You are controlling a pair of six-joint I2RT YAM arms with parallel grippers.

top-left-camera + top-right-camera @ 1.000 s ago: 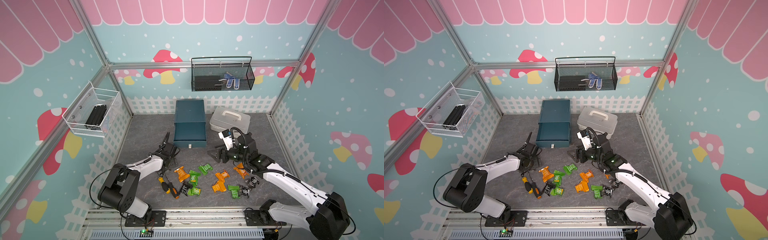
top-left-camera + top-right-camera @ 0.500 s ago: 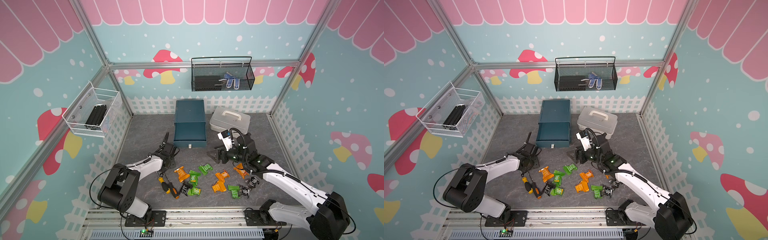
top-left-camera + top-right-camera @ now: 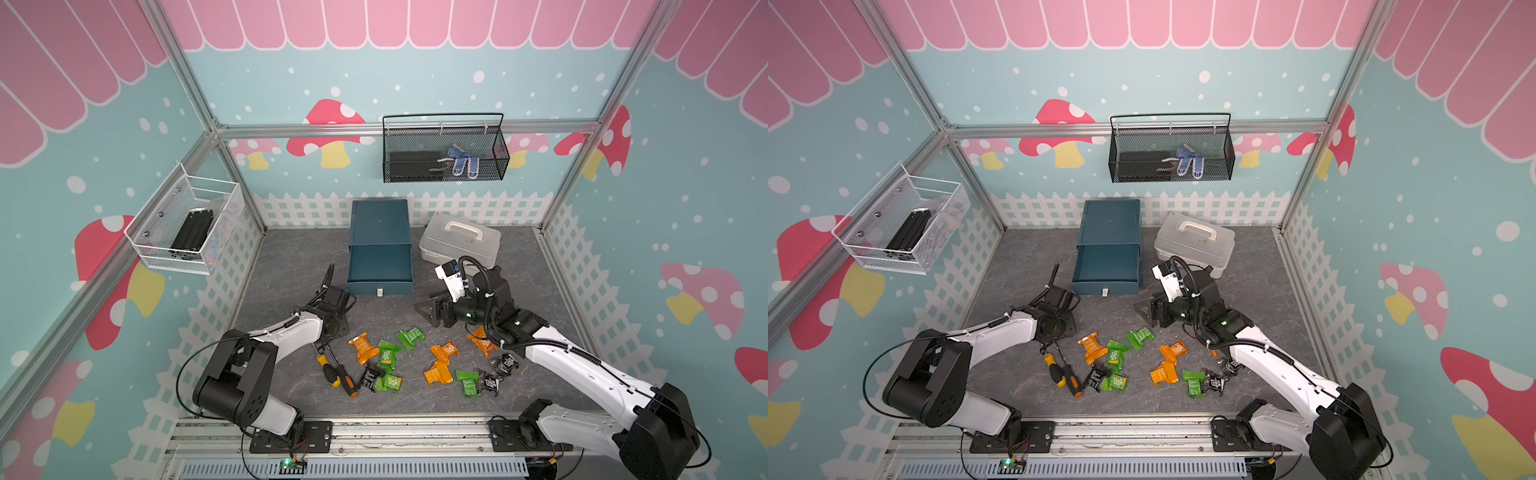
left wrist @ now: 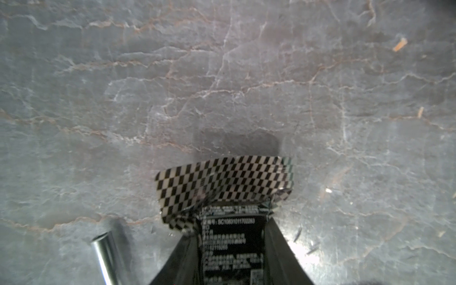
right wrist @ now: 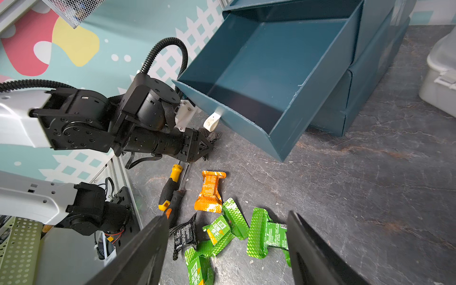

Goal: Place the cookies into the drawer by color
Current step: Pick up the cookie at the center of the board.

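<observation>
Near the drawer (image 3: 380, 266), left pincer (image 4: 228, 234) grips a white-lettered black cookie (image 4: 223, 182); right pincer (image 5: 227, 216) gapes.

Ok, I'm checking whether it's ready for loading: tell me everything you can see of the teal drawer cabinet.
The drawer cabinet is a dark teal, boxy unit of smooth matte sheet, standing upright on the grey tabletop. Its top drawer is pulled well out toward the arms and looks empty, with a small pale tab handle on its front. The lower drawers look shut. Only the tabletop clearly touches it.
</observation>
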